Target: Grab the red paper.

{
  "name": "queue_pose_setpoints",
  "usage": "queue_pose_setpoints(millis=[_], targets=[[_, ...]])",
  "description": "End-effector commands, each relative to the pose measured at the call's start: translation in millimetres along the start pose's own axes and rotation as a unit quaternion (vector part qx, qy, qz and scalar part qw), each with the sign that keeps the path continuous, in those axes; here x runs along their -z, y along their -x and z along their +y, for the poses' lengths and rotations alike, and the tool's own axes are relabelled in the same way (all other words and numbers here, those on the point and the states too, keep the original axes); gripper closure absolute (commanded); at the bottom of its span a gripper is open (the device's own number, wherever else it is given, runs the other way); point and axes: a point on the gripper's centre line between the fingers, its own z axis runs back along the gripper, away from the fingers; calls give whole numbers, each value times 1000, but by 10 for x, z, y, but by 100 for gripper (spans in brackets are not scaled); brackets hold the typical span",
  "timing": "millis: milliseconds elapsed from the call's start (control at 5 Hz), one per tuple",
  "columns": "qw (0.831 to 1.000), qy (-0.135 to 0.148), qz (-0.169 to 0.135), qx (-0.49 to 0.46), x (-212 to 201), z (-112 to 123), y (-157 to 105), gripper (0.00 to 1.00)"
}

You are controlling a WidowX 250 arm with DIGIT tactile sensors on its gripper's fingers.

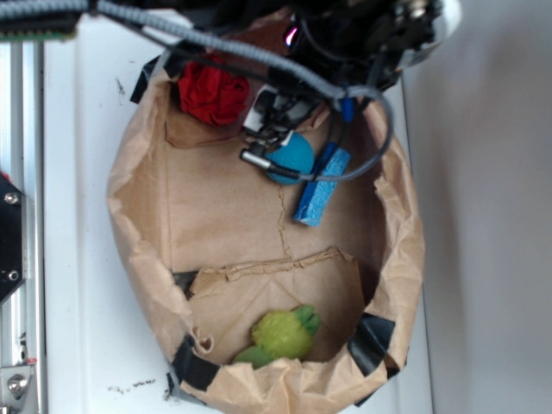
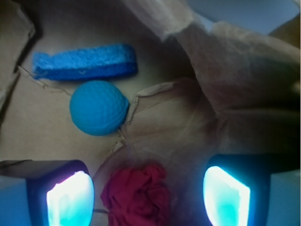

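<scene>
Your claw point(image 2: 148, 197) hangs with its fingers point(image 2: 70, 200) spread apart on either side of the red paper point(image 2: 137, 195), which lies untouched on the floor of the paper bag point(image 1: 138, 216), near the ball point(image 2: 99, 107).

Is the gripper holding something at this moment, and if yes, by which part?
Nothing is held. The gripper is open, its fingers apart on either side of the red paper, not touching it.

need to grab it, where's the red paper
The red paper sits in the paper bag's top-left corner, left of the blue ball; wrist view shows it between the open claw.
</scene>
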Motion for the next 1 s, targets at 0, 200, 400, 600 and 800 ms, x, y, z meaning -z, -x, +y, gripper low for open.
queue_pose_setpoints(millis=[0,200,400,600,800], targets=[[991,54,-123,12,-271,-142,254,0],[989,67,-131,17,-368,-268,226,0],[989,65,-135,14,-335,-329,151,0],[989,54,-138,16,-159,-331,72,0],[986,70,-148,13,7,-348,-34,0]])
